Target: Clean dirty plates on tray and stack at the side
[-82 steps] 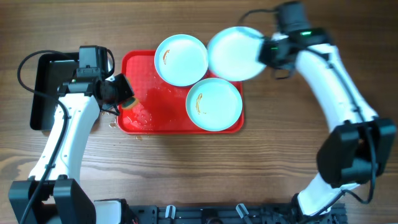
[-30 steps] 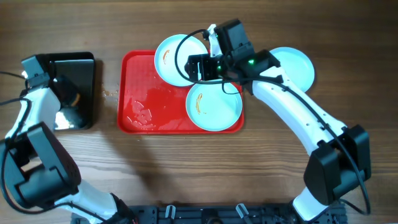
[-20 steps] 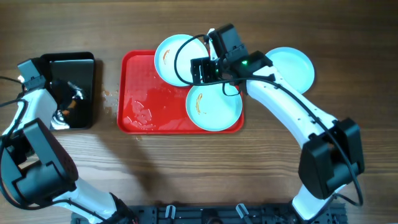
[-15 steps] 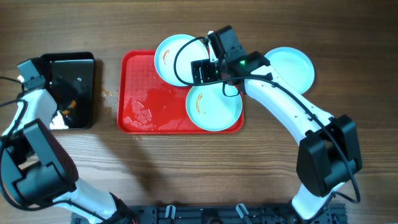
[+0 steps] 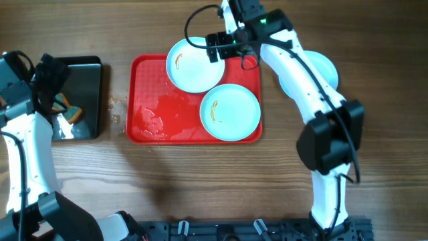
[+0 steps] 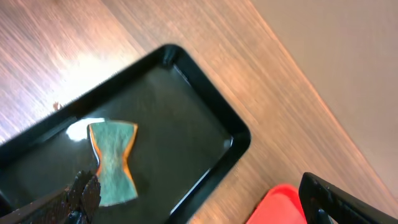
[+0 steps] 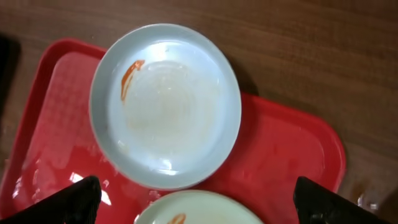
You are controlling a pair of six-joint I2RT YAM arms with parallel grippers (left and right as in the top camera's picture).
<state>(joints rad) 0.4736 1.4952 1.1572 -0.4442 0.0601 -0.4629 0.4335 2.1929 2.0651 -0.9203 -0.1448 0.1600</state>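
The red tray (image 5: 140, 67) lies mid-surface and carries two plates. The far plate (image 5: 194, 65) sits across the tray's far rim, part of it out over the wood, and has an orange smear on its left side. The near plate (image 5: 231, 112) sits at the tray's right end, just beside the far one and also smeared orange. The bare left part of the tray shines wet, and droplets (image 5: 118, 102) dot the surface off its left edge. A third plate (image 5: 329, 67) lies on the surface right of the tray.

Well to the left, the black tray (image 6: 214, 121) holds a green-topped, orange-edged sponge (image 6: 112, 163) lying flat in its glossy bed.

The right pincer (image 7: 196, 200) hangs above the far plate. It is spread wide and grips nothing, with one finger (image 7: 68, 202) at each lower corner of its wrist view. The left pincer (image 6: 199, 200) hangs over the black tray, also spread wide and empty, with the sponge just inside its left finger (image 6: 81, 198) and not touched.

The right arm covers much of the third plate, so any marks on it cannot be made out. The right wrist view cuts the near plate to a sliver. In the left wrist view, only one corner of the red tray shows.
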